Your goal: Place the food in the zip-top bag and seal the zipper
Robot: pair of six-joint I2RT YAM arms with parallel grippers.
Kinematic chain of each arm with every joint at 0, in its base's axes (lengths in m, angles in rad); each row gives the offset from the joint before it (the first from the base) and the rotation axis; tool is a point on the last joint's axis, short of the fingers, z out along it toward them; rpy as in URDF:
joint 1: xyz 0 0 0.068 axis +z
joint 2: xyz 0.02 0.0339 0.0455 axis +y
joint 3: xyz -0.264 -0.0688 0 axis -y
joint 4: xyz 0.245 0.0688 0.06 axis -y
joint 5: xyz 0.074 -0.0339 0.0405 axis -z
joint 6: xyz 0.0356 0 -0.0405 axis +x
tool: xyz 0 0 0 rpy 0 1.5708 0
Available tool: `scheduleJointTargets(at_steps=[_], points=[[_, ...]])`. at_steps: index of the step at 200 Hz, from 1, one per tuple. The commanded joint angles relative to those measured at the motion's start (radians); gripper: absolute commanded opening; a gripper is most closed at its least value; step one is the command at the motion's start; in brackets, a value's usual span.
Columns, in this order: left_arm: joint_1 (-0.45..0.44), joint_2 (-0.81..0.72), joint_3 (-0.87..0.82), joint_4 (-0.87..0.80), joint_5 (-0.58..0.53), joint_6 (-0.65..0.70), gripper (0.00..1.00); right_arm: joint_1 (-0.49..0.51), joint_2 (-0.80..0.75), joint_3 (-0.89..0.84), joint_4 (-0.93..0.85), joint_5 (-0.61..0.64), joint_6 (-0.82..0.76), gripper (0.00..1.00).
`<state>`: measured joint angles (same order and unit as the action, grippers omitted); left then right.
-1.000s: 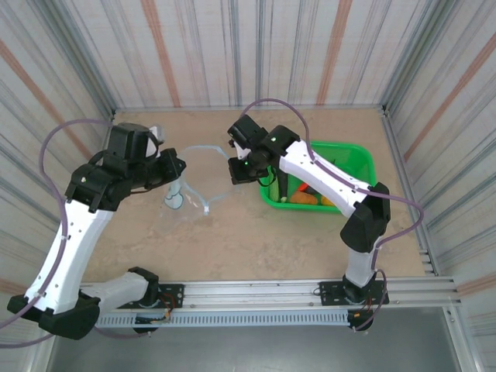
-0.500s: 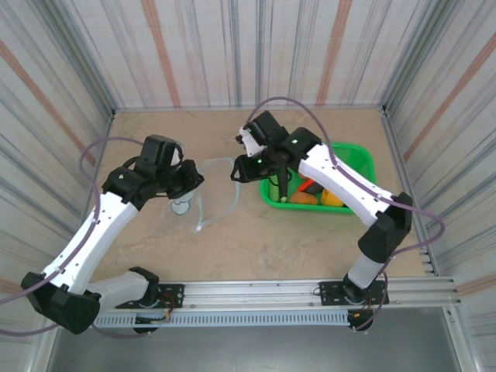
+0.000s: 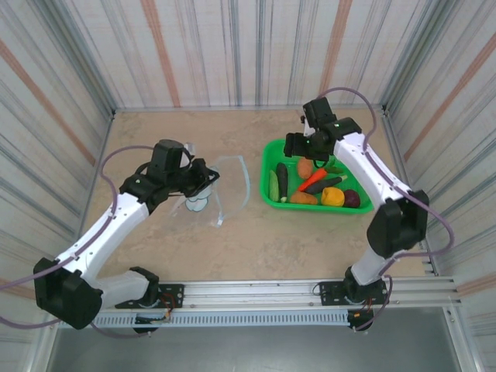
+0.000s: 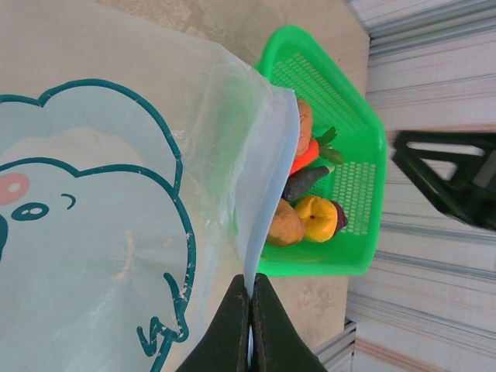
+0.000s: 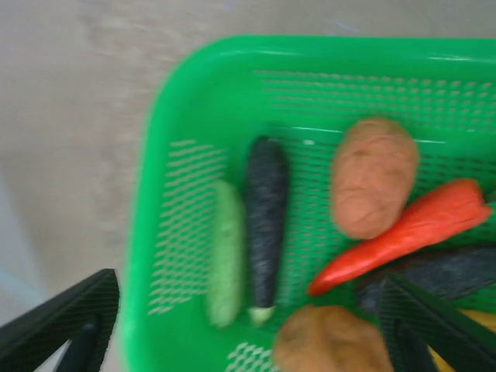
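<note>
- The left pincer [image 4: 250, 302] is pinching the zip-top bag [image 4: 93, 232], its jaws pressed fully together on a thin fold of the bag's edge on the side facing the green basket [image 4: 364, 155].
- The zip-top bag is held up by the left pincer just left of the basket in the top view. Its mouth is standing open towards the basket, and its blue elephant print is showing in the left wrist view.
- The zipper [image 3: 247, 184] is running as a pale blue-green curve along the open mouth, close beside the basket's left wall and unsealed.
- The food is all sitting inside the basket.
- A green cucumber [image 5: 227, 263] and a dark eggplant [image 5: 266, 217] are lying side by side by the wall nearest the bag.
- A brown potato [image 5: 373, 177] is resting towards the basket's far wall, with an orange-red carrot [image 5: 411, 232] slanting beside it.
- A second potato [image 5: 329, 341], a yellow ball [image 3: 332, 196] and a purple ball [image 3: 352, 199] are lining the basket's near wall.
- The right pincer [image 5: 248, 333] is hanging above the basket's far left corner, jaws spread wide and gripping nothing.
</note>
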<state>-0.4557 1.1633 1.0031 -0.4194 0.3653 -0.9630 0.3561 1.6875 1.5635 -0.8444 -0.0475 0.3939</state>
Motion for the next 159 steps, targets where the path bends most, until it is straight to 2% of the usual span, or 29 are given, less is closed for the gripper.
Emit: scheduleJointTargets(at_steps=[1,40,82,119,142,159], points=[[-0.004,-0.039,-0.021,0.082,0.016,-0.007,0.00,-0.022,0.101,0.019,-0.002,0.109,-0.022,0.95],[-0.005,-0.072,-0.029,0.073,-0.027,0.017,0.00,-0.066,0.267,0.070,0.015,0.116,0.015,0.95],[-0.005,-0.063,-0.072,0.139,-0.030,-0.002,0.00,-0.095,0.352,0.040,0.080,0.071,0.032,0.89],[-0.005,-0.056,-0.079,0.164,-0.017,0.007,0.00,-0.101,0.388,0.056,0.102,0.022,0.035,0.71],[-0.005,-0.072,-0.090,0.150,-0.044,0.004,0.00,-0.092,0.372,0.037,0.111,0.007,0.035,0.54],[-0.002,-0.077,-0.093,0.140,-0.049,0.008,0.00,-0.091,0.340,0.009,0.123,-0.001,0.041,0.46]])
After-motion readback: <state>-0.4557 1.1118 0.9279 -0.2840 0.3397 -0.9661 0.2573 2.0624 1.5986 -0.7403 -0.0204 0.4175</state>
